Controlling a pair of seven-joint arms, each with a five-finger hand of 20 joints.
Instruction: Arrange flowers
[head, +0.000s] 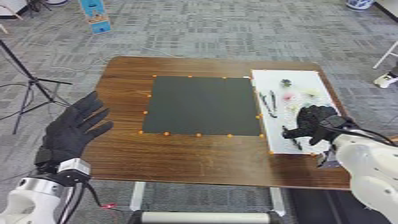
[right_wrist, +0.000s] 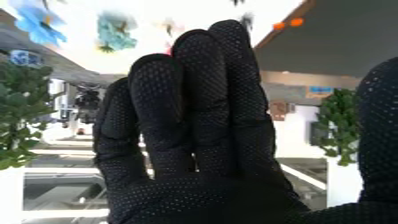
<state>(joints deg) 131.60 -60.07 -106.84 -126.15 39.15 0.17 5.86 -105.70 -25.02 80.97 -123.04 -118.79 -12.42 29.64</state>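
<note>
Head view: the flowers (head: 288, 96) lie loose on the white sheet (head: 306, 77), beside two slim dark tools (head: 274, 96) and right of the black mat (head: 202, 106). The right hand (head: 313, 119) is over the sheet's near part, fingers curled and thumb well apart, gripping nothing; a blue flower (right_wrist: 40, 24) shows beyond it in the right wrist view. The likeliest trouble is crushing: thick gloved fingers coming down on light heads could flatten petals or drag neighbours along (the stems look very thin). A pinch set off-centre might let one roll away. The left hand (head: 73, 125), open at the table's (head: 191, 165) left side, threatens nothing.
</note>
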